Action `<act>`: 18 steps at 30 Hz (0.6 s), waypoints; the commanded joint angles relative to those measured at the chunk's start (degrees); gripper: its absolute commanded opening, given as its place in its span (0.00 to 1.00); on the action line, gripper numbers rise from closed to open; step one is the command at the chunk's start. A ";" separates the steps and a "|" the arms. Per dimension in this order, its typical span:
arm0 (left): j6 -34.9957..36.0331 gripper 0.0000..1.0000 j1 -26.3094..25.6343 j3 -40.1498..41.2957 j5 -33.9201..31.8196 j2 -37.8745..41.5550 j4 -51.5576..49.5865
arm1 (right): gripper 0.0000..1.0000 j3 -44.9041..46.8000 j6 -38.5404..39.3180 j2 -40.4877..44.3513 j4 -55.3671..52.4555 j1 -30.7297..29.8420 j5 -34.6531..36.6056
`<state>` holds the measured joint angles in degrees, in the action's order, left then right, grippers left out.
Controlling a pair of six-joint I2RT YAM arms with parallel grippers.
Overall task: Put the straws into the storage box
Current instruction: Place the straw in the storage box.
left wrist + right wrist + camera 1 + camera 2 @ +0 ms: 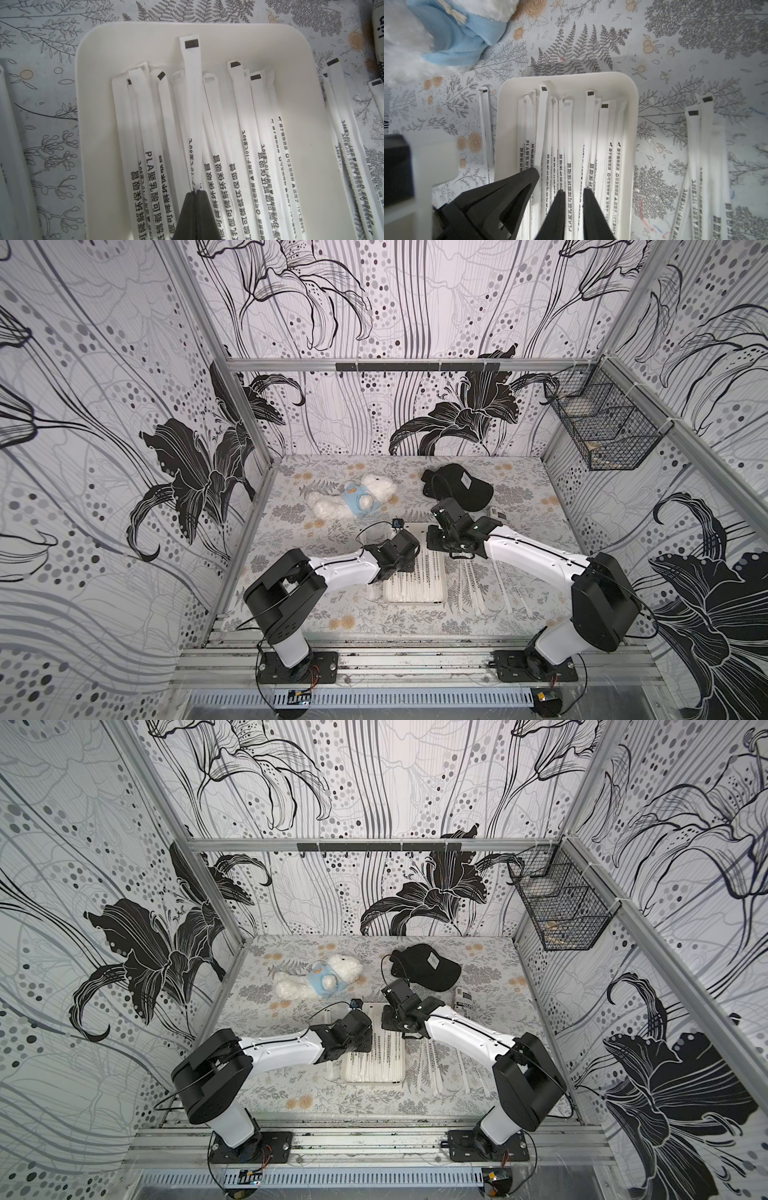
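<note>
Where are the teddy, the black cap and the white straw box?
teddy (pixel 358 502): in a top view, on its blue shirt.
black cap (pixel 455 489): in a top view, on its crown.
white straw box (pixel 97 135): left wrist view, on its bare floor.

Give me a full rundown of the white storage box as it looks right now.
The storage box is a shallow white rectangular tray, plastic-looking and plain, with rounded corners and a low rim. It sits flat on the floral table, its long side running away from the robot's base. A layer of wrapped straws lies lengthwise inside, stopping short of its far end. The left gripper, shut on one held straw, is above it. Loose straws lie beside both long sides.
</note>
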<state>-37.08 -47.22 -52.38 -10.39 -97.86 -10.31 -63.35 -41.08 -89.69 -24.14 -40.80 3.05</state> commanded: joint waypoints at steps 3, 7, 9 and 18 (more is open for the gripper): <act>-1.17 0.04 0.11 0.35 0.38 -1.53 2.22 | 0.20 0.87 -0.05 1.56 -0.04 0.19 0.91; -1.22 0.10 0.11 0.51 0.30 -1.12 2.16 | 0.20 1.04 -0.14 1.79 -0.04 0.11 0.91; -1.24 0.12 0.27 0.39 0.13 -1.04 1.70 | 0.20 1.04 -0.14 1.89 -0.05 0.16 0.91; -0.10 0.22 0.55 -2.11 -1.61 3.92 -3.17 | 0.20 1.04 1.91 3.70 -2.97 1.12 0.70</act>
<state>-37.69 -47.13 -52.49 -10.52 -97.06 -11.77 -63.33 -40.86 -88.73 -24.56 -40.60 3.03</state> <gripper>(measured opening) 0.215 0.197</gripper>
